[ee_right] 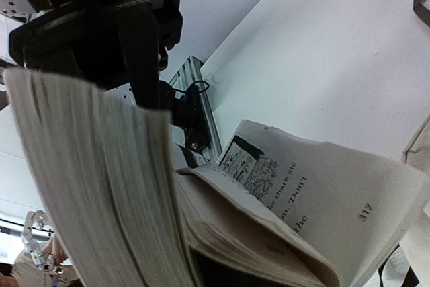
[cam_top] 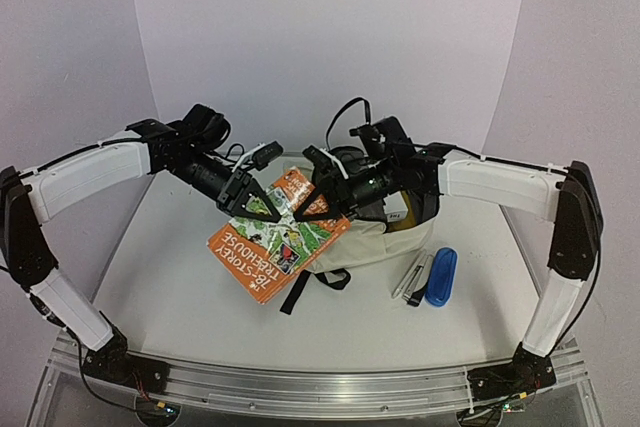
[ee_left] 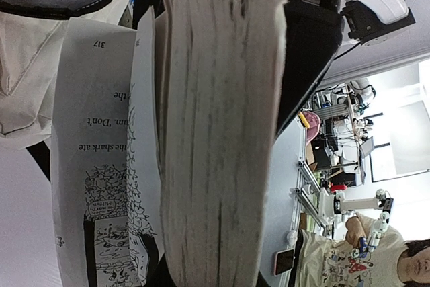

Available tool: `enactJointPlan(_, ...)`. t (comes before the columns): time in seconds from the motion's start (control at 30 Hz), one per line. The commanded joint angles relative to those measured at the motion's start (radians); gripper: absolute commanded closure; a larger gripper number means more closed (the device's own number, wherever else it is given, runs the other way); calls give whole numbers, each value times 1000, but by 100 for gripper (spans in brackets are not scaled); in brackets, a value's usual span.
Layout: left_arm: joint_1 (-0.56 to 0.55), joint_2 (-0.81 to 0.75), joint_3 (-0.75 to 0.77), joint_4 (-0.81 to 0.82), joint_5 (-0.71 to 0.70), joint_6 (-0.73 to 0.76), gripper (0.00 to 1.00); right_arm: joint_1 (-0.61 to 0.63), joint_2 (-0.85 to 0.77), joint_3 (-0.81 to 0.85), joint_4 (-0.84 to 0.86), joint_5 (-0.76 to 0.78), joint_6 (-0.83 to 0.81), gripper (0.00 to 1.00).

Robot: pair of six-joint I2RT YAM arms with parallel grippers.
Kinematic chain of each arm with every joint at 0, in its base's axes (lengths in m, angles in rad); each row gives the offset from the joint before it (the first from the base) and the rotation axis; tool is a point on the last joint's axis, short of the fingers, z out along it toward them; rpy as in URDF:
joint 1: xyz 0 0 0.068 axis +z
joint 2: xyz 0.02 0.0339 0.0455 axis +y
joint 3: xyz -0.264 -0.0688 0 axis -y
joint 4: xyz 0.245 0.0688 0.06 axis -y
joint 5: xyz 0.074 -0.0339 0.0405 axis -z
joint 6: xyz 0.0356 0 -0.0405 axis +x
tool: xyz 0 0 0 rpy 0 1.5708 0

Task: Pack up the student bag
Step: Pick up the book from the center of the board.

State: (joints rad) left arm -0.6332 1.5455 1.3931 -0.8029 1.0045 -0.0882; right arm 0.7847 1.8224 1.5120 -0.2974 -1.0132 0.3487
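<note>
An orange-covered paperback book hangs tilted over the front of the cream student bag, which lies at the table's middle. My left gripper is shut on the book's upper edge from the left. My right gripper is at the same edge from the right, its jaws around the book; how far they have shut is hidden. In the left wrist view the book's page block fills the frame, with a loose printed page hanging open. The right wrist view shows the fanned pages and that same page.
A blue case and silver pens lie on the table right of the bag. Something yellow shows inside the bag's opening. An aluminium rail runs along the near edge. White walls close in the back and sides.
</note>
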Motion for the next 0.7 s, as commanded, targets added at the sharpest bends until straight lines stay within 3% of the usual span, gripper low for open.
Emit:
enactJointPlan(0.0, -22, 22, 77, -39, 83, 59, 99, 5, 7, 9, 188, 6, 81, 42)
enactJointPlan(0.1, -21, 22, 79, -37, 32, 53, 94, 5, -4, -4, 237, 36, 114, 52)
enactJointPlan(0.27, -20, -11, 53, 64, -135, -18, 63, -30, -36, -30, 262, 139, 148, 98)
enactJointPlan(0.43, -4, -88, -8, 200, -372, -94, 37, -124, -117, -104, 273, 266, 179, 100)
enactJointPlan(0.67, 101, -135, -70, 362, -523, -263, 18, -214, -302, -152, 267, 457, 139, 100)
